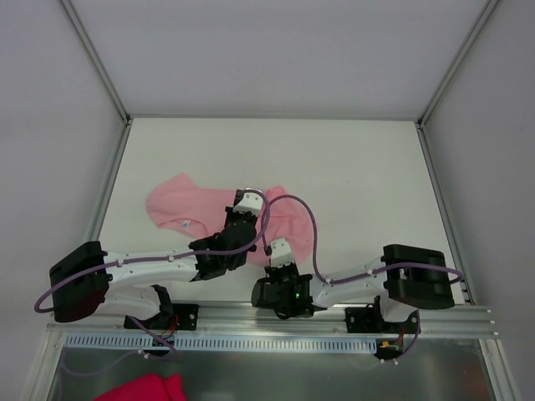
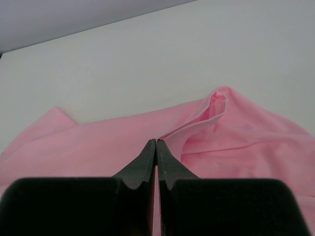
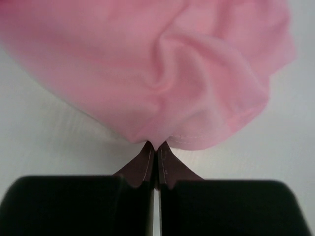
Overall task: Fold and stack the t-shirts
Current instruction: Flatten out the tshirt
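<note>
Pinching a fold of pink shirt (image 1: 180, 205) with left end effector (image 2: 156, 143), closed tight; clamping its hem with right end effector (image 3: 156, 145), on white surface (image 1: 351, 167).

A robotics laboratory test cell is indicated. A bare white matte tabletop (image 1: 359, 167) is enclosed at 9, 12 and 3 o'clock by plain pale grey panel walls (image 1: 276, 50), held in slim aluminium frame posts (image 1: 96, 58). At 6 o'clock a slotted aluminium rail (image 1: 276, 316) is seen, onto which two white-and-black robot arms (image 1: 142, 269) are bolted, with thin purple cables (image 1: 313, 230) left exposed.
</note>
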Tool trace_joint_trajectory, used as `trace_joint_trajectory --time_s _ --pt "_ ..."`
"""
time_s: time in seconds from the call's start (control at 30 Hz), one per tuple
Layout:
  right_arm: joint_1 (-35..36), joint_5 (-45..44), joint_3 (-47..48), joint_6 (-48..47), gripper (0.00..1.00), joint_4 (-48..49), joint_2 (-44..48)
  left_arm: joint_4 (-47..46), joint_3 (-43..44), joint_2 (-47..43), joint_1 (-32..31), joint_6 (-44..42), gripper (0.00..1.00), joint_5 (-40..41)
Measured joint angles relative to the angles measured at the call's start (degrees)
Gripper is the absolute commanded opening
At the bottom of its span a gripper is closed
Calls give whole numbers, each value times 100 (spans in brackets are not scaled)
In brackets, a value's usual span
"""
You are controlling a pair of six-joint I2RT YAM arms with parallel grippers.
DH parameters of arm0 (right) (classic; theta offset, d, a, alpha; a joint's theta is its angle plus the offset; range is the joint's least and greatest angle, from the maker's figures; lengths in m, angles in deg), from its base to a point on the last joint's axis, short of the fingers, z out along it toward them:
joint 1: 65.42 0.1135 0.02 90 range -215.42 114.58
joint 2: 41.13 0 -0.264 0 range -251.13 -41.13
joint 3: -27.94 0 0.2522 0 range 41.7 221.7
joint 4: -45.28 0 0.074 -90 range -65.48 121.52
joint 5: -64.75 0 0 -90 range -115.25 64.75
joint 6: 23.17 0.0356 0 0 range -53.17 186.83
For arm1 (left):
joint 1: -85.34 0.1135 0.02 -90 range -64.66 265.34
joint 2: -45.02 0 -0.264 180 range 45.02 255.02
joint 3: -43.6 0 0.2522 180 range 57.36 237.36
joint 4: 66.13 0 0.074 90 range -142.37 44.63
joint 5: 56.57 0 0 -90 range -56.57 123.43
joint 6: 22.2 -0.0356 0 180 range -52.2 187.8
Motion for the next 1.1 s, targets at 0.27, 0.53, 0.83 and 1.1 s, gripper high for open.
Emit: trace_joint_trajectory --time_s 0.27,0.53,0.83,1.1 --pt "-688 -973 490 645 1 -2142 914 -103 0 -57 0 -90 0 254" --pt "-1239 -1346 634 638 1 -2903 1362 -297 363 -304 280 -564 0 216" --pt "-2522 -1368 855 -538 1 -2682 2736 -284 2068 -605 726 -1349 0 -68" --pt "-3239 -1152 2846 -2811 1 -2072 3228 -116 3132 -706 975 -1967 0 -190"
